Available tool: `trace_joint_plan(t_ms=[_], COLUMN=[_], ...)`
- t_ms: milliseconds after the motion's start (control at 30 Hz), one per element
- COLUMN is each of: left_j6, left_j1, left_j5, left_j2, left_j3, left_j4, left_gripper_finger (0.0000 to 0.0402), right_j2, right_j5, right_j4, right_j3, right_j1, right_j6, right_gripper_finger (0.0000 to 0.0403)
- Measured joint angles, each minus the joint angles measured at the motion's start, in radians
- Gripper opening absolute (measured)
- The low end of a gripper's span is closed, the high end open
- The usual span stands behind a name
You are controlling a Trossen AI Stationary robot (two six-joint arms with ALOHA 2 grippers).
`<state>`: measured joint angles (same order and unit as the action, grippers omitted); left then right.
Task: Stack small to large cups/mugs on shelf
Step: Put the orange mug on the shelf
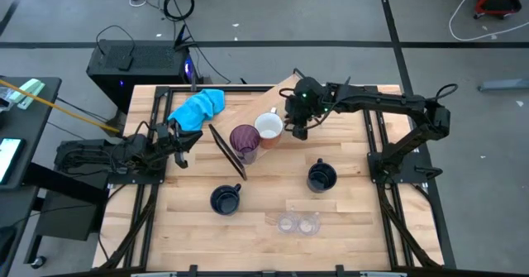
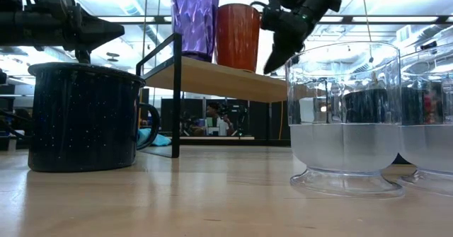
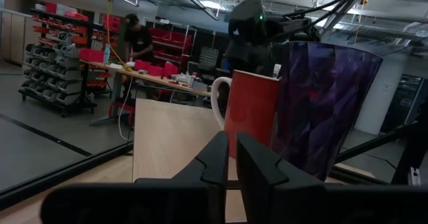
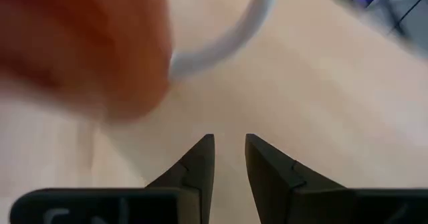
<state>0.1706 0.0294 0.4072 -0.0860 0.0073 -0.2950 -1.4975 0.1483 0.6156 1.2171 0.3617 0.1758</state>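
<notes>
The purple tumbler (image 1: pixel 245 140) and a mug, red outside and white inside (image 1: pixel 269 127), stand upright side by side on the wooden shelf (image 2: pixel 226 78). My right gripper (image 1: pixel 297 130) hovers just right of the mug, its fingers (image 4: pixel 229 144) a narrow gap apart and empty, with the mug's white handle (image 4: pixel 227 40) just beyond them. My left gripper (image 1: pixel 180 147) is partly open and empty at the table's left, pointing at the shelf. Two dark navy mugs (image 1: pixel 226 199) (image 1: pixel 321 176) and the small clear cups (image 1: pixel 298 223) stand on the tabletop nearer the front edge.
A bright blue cloth (image 1: pixel 198 107) lies at the table's far left, behind the shelf. The shelf's black frame end (image 1: pixel 227 151) faces my left gripper. Bare tabletop lies between the navy mugs and along the near edge. A person stands in the room beyond (image 3: pixel 137 40).
</notes>
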Motion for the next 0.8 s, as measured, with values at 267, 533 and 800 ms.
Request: trace_joint_plan(t_ms=[267, 533, 800], left_j6=[0.000, 0.000, 0.000], left_j1=[0.000, 0.000, 0.000], left_j5=[0.000, 0.000, 0.000], left_j2=[0.000, 0.000, 0.000], left_j3=[0.000, 0.000, 0.000], left_j4=[0.000, 0.000, 0.000], left_gripper_finger=[0.0037, 0.0030, 0.0040], right_j2=[0.000, 0.000, 0.000], right_j5=[0.041, 0.036, 0.036], right_j4=[0.048, 0.034, -0.024], right_j3=[0.000, 0.000, 0.000], right_j1=[-0.080, -0.142, -0.164], right_j6=[0.016, -0.015, -0.019], right_gripper_finger=[0.0091, 0.0091, 0.0091])
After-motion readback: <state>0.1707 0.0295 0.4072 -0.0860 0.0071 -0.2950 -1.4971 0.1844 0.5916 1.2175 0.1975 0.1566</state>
